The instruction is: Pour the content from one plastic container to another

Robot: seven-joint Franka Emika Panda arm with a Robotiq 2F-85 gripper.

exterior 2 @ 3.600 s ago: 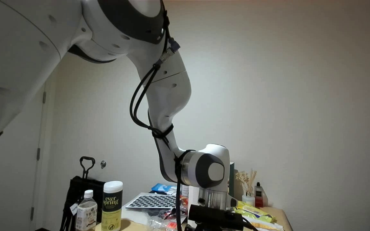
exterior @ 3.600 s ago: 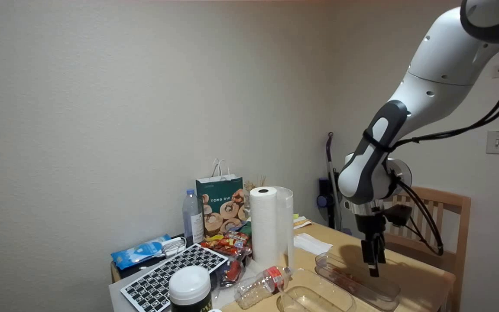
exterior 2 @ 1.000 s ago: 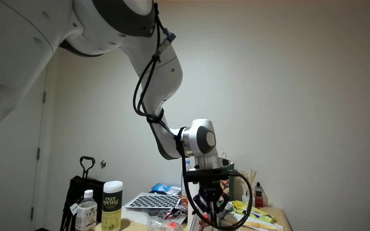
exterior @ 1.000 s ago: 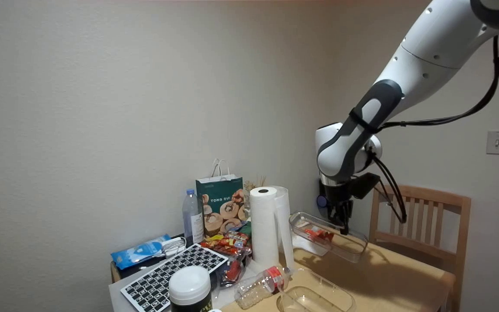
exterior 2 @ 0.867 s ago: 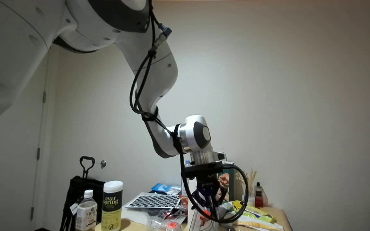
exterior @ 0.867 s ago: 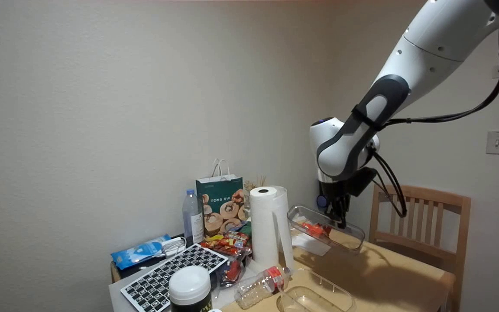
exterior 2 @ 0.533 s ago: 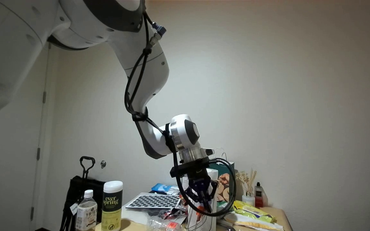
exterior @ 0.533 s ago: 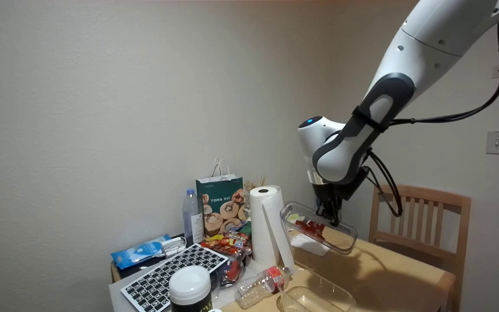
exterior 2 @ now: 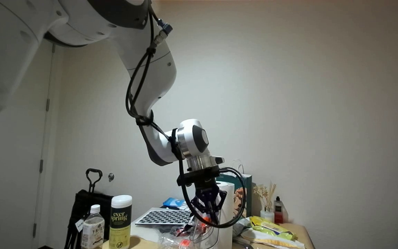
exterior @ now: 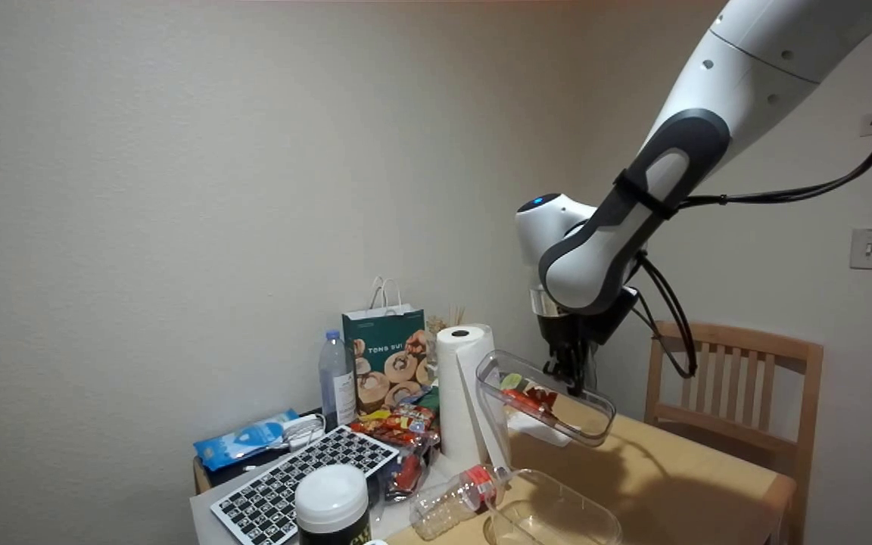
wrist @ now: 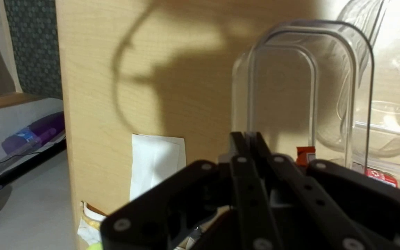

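My gripper [wrist: 250,136] is shut on one long side wall of a clear plastic container [wrist: 352,90], which hangs above the table. In an exterior view this container [exterior: 595,437] is off the table and leans, its open top facing partly toward the camera. Red packets [exterior: 533,401] lie inside it; the wrist view shows just one red corner [wrist: 306,155], the rest hidden behind the fingers. Another clear plastic container [exterior: 580,497] stands on the table, lower and nearer that camera; nothing shows inside it. The gripper [exterior 2: 214,221] also appears tilted in an exterior view.
A clear bottle with red label [exterior: 455,499] lies beside the standing container. Close by are a paper-towel roll [exterior: 460,397], a white-lidded canister [exterior: 332,499] and a checkered board [exterior: 303,484]. White paper [wrist: 156,163] lies on the table; a wooden chair [exterior: 739,378] stands behind it.
About four seconds ago the container was resting on the table. In the last second the arm has carried it toward the paper-towel roll and tilted it further; the standing container has not moved.
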